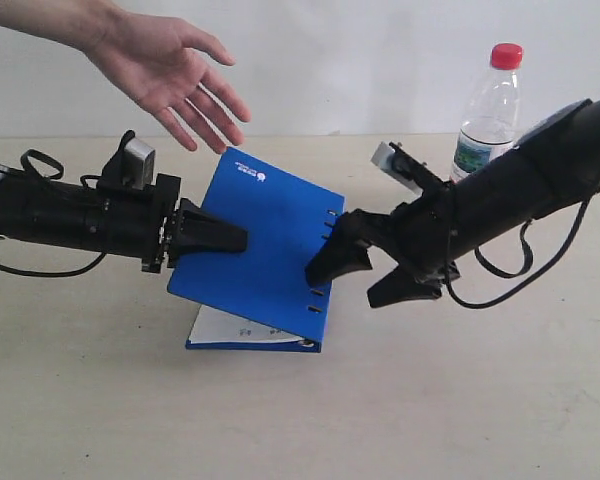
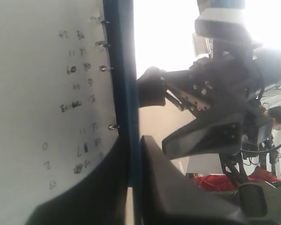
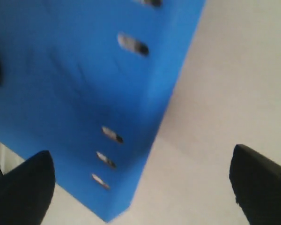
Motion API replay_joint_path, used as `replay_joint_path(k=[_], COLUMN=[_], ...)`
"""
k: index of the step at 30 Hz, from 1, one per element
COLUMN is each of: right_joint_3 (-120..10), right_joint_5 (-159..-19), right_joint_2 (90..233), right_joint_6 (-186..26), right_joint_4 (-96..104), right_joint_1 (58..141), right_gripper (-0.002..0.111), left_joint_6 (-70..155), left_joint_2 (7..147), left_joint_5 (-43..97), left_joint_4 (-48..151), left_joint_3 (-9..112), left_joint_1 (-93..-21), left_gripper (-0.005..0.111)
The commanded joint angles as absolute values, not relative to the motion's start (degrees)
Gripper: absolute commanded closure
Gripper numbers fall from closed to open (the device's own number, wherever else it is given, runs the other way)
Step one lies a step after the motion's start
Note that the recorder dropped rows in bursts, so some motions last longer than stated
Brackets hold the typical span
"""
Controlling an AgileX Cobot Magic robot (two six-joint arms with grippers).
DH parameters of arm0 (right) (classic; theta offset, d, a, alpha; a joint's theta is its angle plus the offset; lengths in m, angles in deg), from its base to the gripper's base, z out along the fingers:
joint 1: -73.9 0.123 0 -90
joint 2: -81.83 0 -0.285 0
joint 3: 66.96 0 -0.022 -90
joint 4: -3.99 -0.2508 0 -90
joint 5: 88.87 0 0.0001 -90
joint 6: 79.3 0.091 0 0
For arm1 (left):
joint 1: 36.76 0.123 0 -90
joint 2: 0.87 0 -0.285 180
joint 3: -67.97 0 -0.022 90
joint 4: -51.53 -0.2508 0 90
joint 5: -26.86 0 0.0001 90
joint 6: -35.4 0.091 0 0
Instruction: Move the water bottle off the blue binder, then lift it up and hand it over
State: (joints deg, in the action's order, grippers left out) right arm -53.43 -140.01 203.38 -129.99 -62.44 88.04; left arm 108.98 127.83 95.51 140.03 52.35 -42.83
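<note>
While the left hand is clamped on the raised cover edge of the blue binder, the binder tilts, slotted edge low near the table. Right hand: jaws wide apart, one finger by the slots; contact unclear. Water bottle: upright behind right arm, btm part hidden. Writing on pages partly legible. Person's palm above; arm cut off by frame.

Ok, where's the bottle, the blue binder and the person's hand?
bottle (image 1: 489, 110), exterior view, on its clear body below the red cap.
blue binder (image 1: 270, 235), exterior view, on the middle of its tilted cover.
hand (image 1: 160, 62), exterior view, on the open palm.
</note>
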Motion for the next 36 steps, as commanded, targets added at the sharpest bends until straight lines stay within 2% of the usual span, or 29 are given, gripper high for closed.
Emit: replay_joint_path(k=[1, 10, 17, 26, 31, 33, 36], right_joint_3=[-53.88, -53.88, -53.88, -53.88, -53.88, -53.88, -53.88], right_joint_5=[-135.52, -136.19, -148.34, -146.42, -138.52, -137.32, -135.98], right_joint_2=[202.91, 207.44, 211.35, 211.56, 211.56, 211.56, 211.56], right_joint_6=[-136.53, -135.7, -150.94, -150.35, -150.35, -150.03, -148.21], right_joint_4=[-75.34, -80.75, -95.95, -94.73, -94.73, -94.95, -95.25], right_joint_1=[87.72, 87.72, 87.72, 89.8, 93.76, 93.77, 93.77], right_gripper=[0.017, 0.017, 0.017, 0.017, 0.017, 0.028, 0.063], left_joint_6=[108.53, 108.53, 108.27, 108.31, 108.31, 108.31, 108.31], left_joint_2=[127.05, 127.05, 127.05, 127.05, 127.05, 127.05, 127.05], left_joint_5=[96.82, 96.82, 96.82, 96.82, 96.82, 96.82, 96.82], left_joint_4=[140.8, 140.8, 140.2, 140.96, 140.61, 140.02, 140.0], left_joint_3=[52.08, 52.08, 52.08, 52.08, 52.08, 52.08, 52.08], left_joint_1=[-42.68, -42.68, -42.81, -42.81, -42.81, -42.81, -42.81], left_gripper=[0.102, 0.102, 0.102, 0.102, 0.102, 0.102, 0.102])
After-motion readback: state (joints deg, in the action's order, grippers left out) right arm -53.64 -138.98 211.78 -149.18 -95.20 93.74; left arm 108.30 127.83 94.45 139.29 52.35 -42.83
